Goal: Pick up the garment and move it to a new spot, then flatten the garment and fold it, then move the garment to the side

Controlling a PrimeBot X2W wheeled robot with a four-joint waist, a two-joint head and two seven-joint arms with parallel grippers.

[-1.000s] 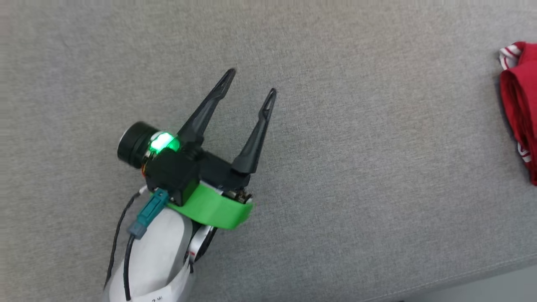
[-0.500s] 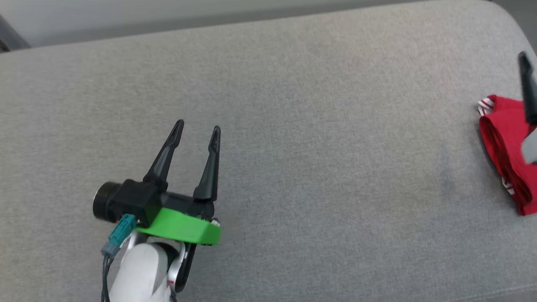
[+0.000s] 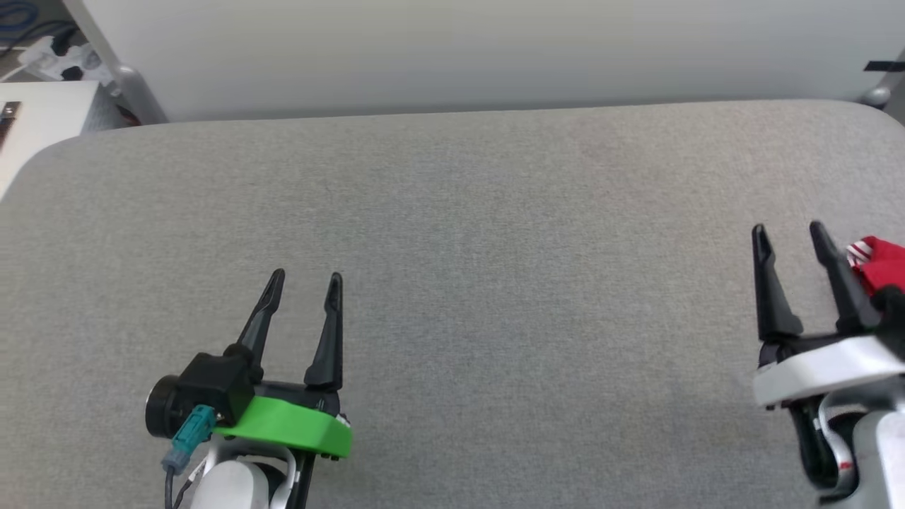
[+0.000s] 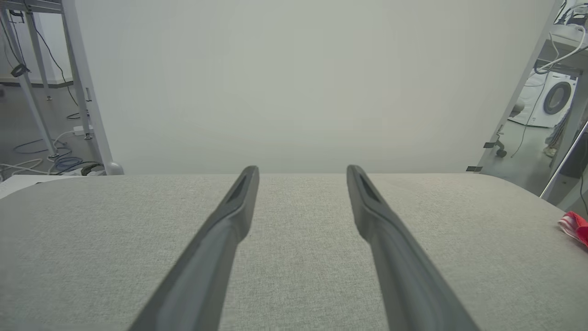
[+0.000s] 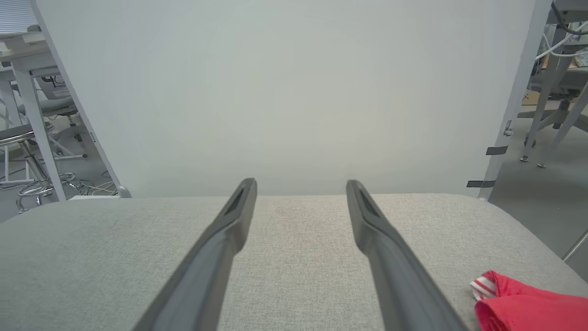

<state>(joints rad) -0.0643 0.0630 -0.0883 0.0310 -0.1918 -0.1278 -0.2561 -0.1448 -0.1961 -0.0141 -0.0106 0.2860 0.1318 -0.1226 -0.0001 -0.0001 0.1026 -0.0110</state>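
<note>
Head camera has tilted up since a second ago: the far edge of the grey padded surface (image 3: 495, 297) and the white backdrop panel (image 3: 452, 56) are now in frame. The left gripper (image 3: 306, 276) has swung from a rightward slant to pointing straight away. The right gripper (image 3: 788, 228) has come in at lower right. Both pairs of fingers are spread wide, with nothing between them.

The red jersey (image 3: 880, 263) lies folded by the pad's right edge, to the right of the right gripper and well below it; they are not touching. Its striped trim faces inward.

At this height, a sideways move of the right arm would carry its fingers over the jersey without snagging the trim.

Washing machine (image 4: 556, 97) and floor cables (image 4: 64, 163) stand well off the pad, obstructing nothing.
</note>
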